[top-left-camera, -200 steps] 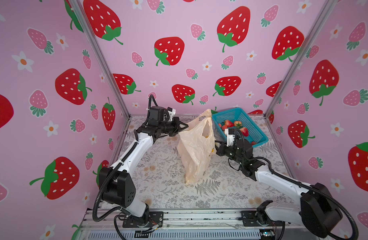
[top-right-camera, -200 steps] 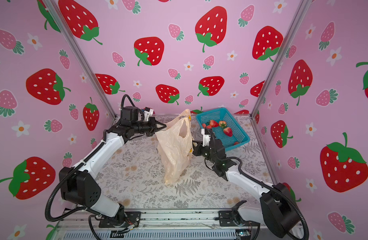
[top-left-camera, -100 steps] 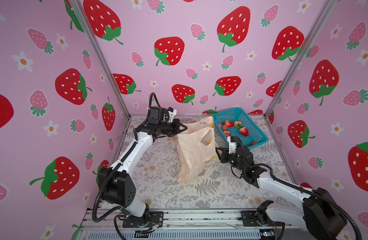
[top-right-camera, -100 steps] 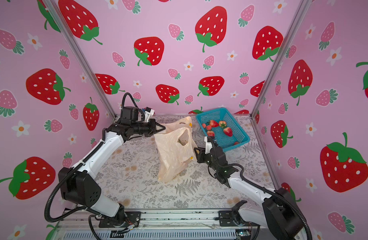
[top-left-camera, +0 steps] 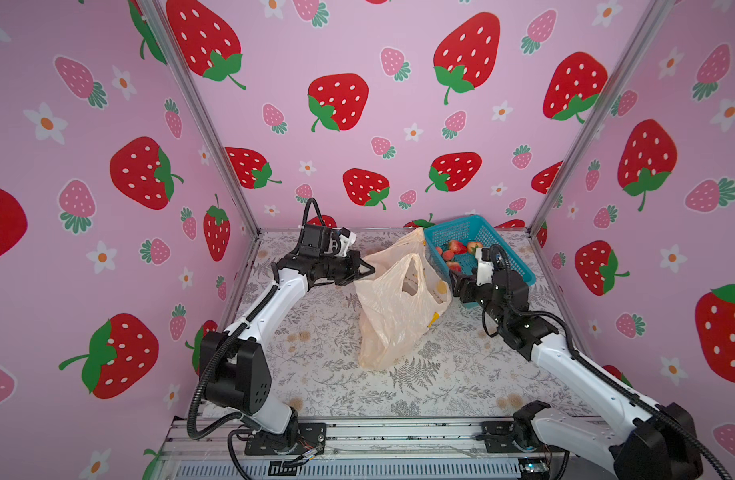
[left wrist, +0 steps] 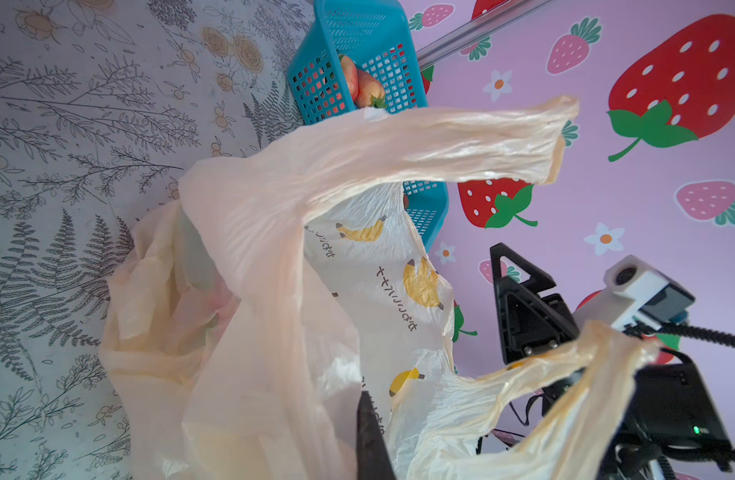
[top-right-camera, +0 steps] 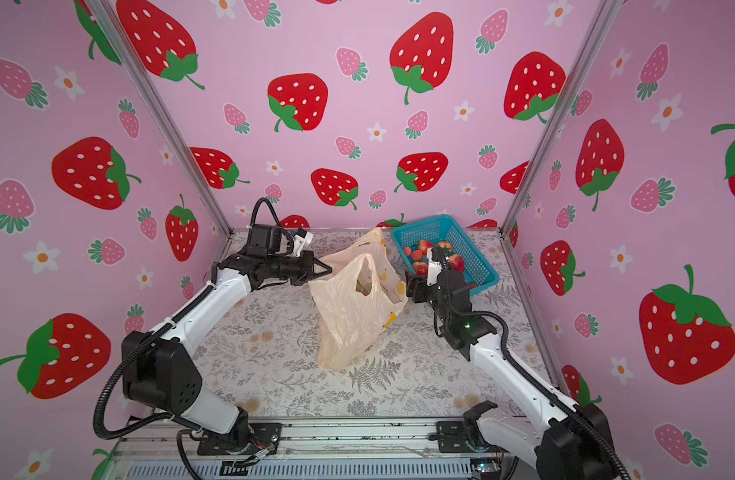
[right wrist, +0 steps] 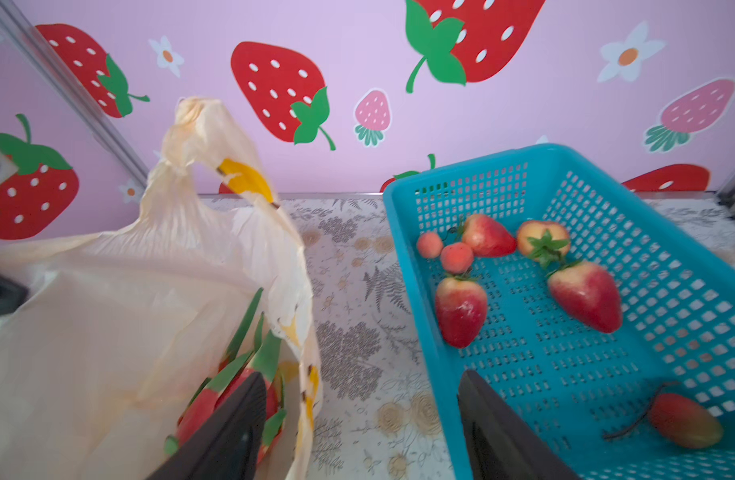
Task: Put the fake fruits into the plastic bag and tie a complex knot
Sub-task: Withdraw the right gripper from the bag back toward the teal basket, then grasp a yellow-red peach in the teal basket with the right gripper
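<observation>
The plastic bag (top-left-camera: pixel 392 309) (top-right-camera: pixel 349 320) stands in the middle of the floor, peach with banana prints, its mouth up. My left gripper (top-left-camera: pixel 367 272) (top-right-camera: pixel 326 272) (left wrist: pixel 367 415) is shut on the bag's left rim. One red fake fruit with green scales (right wrist: pixel 205 405) lies inside the plastic bag (right wrist: pixel 108 332), just behind one finger. My right gripper (top-left-camera: pixel 457 289) (top-right-camera: pixel 413 289) (right wrist: pixel 359 378) stands open and empty between the bag and the blue basket (top-left-camera: pixel 509 264) (right wrist: pixel 669 299). Several fake fruits (right wrist: pixel 461 311) (top-left-camera: pixel 457 247) (top-right-camera: pixel 424 246) lie in that basket.
The basket (top-right-camera: pixel 476 262) (left wrist: pixel 357 33) sits at the back right, close to the wall posts. One loose bag handle (left wrist: pixel 461 141) sticks up toward the back wall. The patterned floor (top-left-camera: pixel 315 374) lies bare in front of the bag.
My right gripper has opened from shut and moved toward the basket. The bag's top has sagged lower and spread wider. The left gripper keeps its hold.
</observation>
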